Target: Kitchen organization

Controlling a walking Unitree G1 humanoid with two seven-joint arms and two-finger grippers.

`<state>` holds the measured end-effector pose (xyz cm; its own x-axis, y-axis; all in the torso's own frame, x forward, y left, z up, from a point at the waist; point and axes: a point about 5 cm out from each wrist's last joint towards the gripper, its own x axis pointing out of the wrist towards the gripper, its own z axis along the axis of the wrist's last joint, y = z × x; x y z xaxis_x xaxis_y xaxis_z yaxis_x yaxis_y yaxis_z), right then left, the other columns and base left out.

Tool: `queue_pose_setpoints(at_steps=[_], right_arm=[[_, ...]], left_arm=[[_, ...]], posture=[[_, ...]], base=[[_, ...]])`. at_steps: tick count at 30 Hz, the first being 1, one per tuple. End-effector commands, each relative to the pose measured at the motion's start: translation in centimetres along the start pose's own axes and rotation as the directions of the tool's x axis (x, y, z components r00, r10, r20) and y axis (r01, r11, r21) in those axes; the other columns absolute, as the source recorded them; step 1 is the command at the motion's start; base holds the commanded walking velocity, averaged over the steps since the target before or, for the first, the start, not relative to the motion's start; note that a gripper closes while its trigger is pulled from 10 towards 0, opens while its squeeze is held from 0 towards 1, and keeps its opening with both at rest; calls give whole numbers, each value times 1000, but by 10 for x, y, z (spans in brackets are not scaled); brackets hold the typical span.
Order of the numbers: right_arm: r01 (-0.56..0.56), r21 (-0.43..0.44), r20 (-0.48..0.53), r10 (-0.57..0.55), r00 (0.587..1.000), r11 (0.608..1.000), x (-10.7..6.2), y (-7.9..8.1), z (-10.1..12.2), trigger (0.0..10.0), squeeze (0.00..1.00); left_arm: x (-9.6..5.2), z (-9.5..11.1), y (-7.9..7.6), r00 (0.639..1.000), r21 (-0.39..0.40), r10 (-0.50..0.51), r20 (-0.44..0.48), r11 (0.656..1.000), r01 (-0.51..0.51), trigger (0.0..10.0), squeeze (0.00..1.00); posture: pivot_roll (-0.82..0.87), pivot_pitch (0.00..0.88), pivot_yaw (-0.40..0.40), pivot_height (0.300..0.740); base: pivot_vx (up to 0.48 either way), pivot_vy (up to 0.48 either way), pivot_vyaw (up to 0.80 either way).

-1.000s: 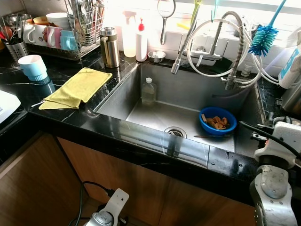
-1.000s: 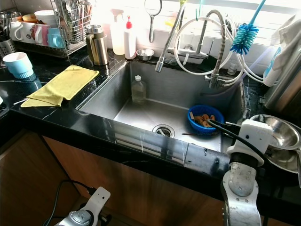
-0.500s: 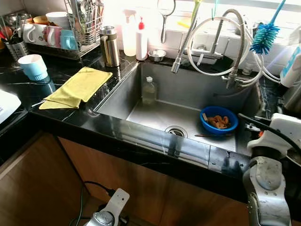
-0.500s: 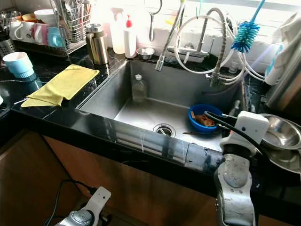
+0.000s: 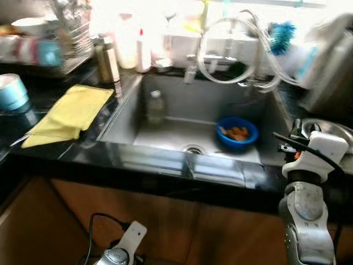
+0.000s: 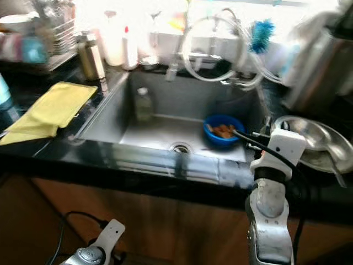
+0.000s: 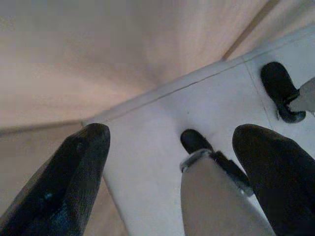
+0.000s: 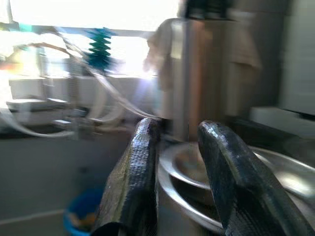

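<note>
A steel sink (image 5: 165, 132) is set into the black counter. In it are a blue bowl (image 5: 237, 131) holding brown scraps and a clear plastic bottle (image 5: 155, 106) standing upright. Stacked steel bowls (image 6: 314, 144) rest on the counter right of the sink. My right gripper (image 6: 242, 136) hovers at the sink's right edge. In the right wrist view this right gripper (image 8: 179, 129) is open, pointing at the steel bowls (image 8: 197, 172) with nothing held. My left gripper (image 7: 172, 133) hangs low by the cabinet, open over the floor.
A yellow cloth (image 5: 71, 113) lies on the counter left of the sink, and a blue cup (image 5: 11, 91) stands further left. A brass flask (image 5: 105, 58) and soap bottles stand behind. Faucet hoses (image 5: 231, 44) and a blue brush (image 5: 281, 36) hang over the sink. A tall steel pot (image 6: 314, 72) stands at the right.
The whole view has swung to the right and is blurred, so the camera has moved. My right gripper stays by the sink's right edge, near the steel bowls.
</note>
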<state>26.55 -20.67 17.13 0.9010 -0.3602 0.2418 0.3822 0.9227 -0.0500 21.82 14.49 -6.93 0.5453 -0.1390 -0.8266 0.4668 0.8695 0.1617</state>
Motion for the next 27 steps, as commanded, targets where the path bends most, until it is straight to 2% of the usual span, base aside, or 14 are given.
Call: queue_pose_setpoints(at_steps=[1, 3, 11, 21, 27], right_arm=[[6, 8, 3, -6, 1000, 1000, 2, -2, 1, 10000, 0], [6, 11, 4, -6, 1000, 1000, 2, -2, 1, 10000, 0], [8, 15, 6, -9, 1000, 1000, 4, -1, 1, 10000, 0], [10, 25, -3, -10, 1000, 1000, 4, -2, -1, 10000, 0], [-2, 24, -1, 2, 1000, 1000, 5, 1, 0, 10000, 0]], left_arm=[[1, 4, -5, 1000, 15, -13, 5, 1000, 13, 10000, 0], [1, 4, -5, 1000, 16, -13, 5, 1000, 13, 10000, 0], [1, 7, -5, 1000, 9, -15, 22, 1000, 15, 10000, 0], [0, 0, -3, 1000, 8, -10, 4, 1000, 10, 10000, 0], [0, -1, -3, 1000, 4, -8, -1, 1000, 8, 10000, 0]], posture=[[8, 13, -32, 736], [8, 13, -32, 736], [10, 11, -31, 736], [9, 10, -30, 736], [11, 10, -31, 736]], base=[[0, 0, -800], [0, 0, -703], [0, 0, 0], [0, 0, 0], [0, 0, -800]])
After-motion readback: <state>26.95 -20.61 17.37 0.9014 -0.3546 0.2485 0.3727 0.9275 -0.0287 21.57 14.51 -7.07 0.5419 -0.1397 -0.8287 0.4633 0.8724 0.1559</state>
